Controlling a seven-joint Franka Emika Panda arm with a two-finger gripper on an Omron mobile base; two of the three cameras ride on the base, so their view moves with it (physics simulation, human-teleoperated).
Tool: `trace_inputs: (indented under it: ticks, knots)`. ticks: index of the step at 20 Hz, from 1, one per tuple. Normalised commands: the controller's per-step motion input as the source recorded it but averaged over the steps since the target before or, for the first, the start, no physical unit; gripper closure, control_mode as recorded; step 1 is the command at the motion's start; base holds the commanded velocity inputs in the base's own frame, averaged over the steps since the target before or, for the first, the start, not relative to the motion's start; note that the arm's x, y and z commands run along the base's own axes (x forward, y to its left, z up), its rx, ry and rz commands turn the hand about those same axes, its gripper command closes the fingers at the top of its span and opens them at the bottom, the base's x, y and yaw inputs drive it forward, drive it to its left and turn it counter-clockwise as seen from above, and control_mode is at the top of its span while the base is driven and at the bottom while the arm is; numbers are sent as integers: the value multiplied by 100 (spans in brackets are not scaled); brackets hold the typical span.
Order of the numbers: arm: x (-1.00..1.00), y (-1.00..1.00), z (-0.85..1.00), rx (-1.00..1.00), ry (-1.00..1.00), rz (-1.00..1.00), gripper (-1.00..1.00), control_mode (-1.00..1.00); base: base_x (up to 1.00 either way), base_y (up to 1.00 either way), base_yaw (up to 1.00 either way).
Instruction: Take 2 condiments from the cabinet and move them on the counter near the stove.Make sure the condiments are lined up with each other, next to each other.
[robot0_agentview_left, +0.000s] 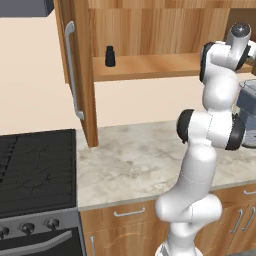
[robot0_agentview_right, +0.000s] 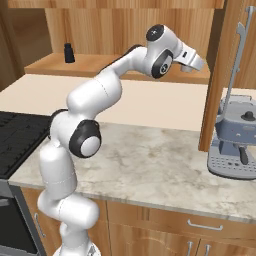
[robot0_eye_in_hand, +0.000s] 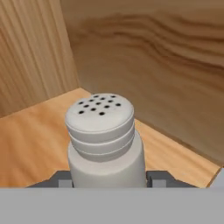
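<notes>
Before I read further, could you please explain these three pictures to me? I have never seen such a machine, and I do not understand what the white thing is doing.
The white thing is a robot arm in a computer-drawn kitchen. Two pictures come from cameras behind it, one on its left and one on its right. The third comes from a camera on its hand, looking along the fingers.

The arm reaches into an open wooden cabinet above a marbled counter. In the hand picture, a light grey shaker with holes in its cap stands between the fingers, which appear closed against its sides. A black shaker stands further along the shelf. A stove is on the left, a grey coffee machine on the right.
</notes>
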Motion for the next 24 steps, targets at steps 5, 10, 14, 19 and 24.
trace_inputs:
  ticks: [5, 10, 14, 19, 24]
  knots:
    - [-88, 46, -1, -8, -5, 10, 100, -100, 0, 0, 0]
    - [-99, 59, 1, -9, -5, 15, 100, -100, 0, 0, 0]
    - [-100, 72, 22, -8, 0, 22, 100, -100, 0, 0, 0]
    - [-100, 59, 19, -5, 2, 39, 100, -100, 0, 0, 0]
    - [-98, 75, 0, -7, 3, 50, 100, -100, 0, 0, 0]
